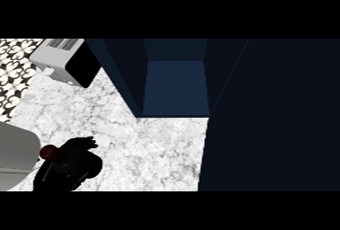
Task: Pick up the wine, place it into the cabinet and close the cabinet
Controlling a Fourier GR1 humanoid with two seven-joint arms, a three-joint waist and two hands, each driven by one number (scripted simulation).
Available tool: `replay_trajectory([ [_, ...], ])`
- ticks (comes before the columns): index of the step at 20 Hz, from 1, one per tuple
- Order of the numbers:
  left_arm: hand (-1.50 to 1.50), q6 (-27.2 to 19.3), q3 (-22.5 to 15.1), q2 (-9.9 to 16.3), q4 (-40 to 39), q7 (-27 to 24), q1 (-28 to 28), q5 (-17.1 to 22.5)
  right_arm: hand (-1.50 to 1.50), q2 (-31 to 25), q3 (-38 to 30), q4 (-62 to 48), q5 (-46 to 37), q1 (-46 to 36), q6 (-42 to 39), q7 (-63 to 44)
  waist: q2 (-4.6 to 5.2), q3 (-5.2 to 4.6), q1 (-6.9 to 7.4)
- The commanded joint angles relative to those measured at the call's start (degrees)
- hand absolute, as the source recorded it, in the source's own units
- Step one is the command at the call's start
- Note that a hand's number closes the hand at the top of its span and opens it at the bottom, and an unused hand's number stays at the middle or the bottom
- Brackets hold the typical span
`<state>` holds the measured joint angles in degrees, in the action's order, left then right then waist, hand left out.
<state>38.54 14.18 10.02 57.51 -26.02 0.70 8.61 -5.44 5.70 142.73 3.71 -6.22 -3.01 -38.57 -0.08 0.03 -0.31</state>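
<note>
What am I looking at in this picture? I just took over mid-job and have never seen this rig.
This is a single view from the robot's head, looking steeply down at a white marble counter. The black shape at the lower left is the robot's left hand; its fingers are stretched out beside a dark bottle, the wine, of which only the dark red top shows. Its right hand is not visible. Ahead stands the dark blue cabinet, open, with its door swung out on the right. A grey and black appliance, perhaps a toaster oven, sits at the upper left.

Bright, even light on the marble counter [153, 143]; deep shadow inside the open cabinet [176, 85].
</note>
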Motion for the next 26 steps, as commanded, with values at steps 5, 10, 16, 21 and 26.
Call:
replay_trajectory([
  [5, 1.5, 3.1, -4.6, 1.1, -1.0, -7.2, 0.3, -4.7, -1.5, -1.1, -3.1, 9.4, 6.7, 2.4, -0.6, -3.9, -0.03, -0.03, -0.26],
  [10, 1.5, -7.9, -0.4, -0.3, -4.7, -8.1, 4.7, -4.0, -1.5, 0.6, 0.8, 7.1, 3.1, 3.7, -0.6, -1.7, 0.05, -0.06, -0.3],
  [16, 1.5, -17.6, 1.9, -2.3, -3.2, -9.3, 7.3, -4.2, -1.5, -0.3, -3.5, 3.2, 5.9, -0.3, -1.0, -1.4, 0.1, -0.05, -0.02],
  [21, 1.5, -23.6, -0.2, -4.4, 1.5, -15.7, 5.0, -8.9, -1.5, 1.2, -1.0, 6.8, 4.8, 3.2, -0.7, -1.6, 0.02, -0.04, -0.2],
  [26, 1.5, -24.3, -0.5, -6.0, 15.8, -10.6, 0.4, -5.2, -1.5, -0.3, -4.5, 7.6, 8.2, 4.8, -2.5, -1.1, -0.12, 0.04, 0.19],
])
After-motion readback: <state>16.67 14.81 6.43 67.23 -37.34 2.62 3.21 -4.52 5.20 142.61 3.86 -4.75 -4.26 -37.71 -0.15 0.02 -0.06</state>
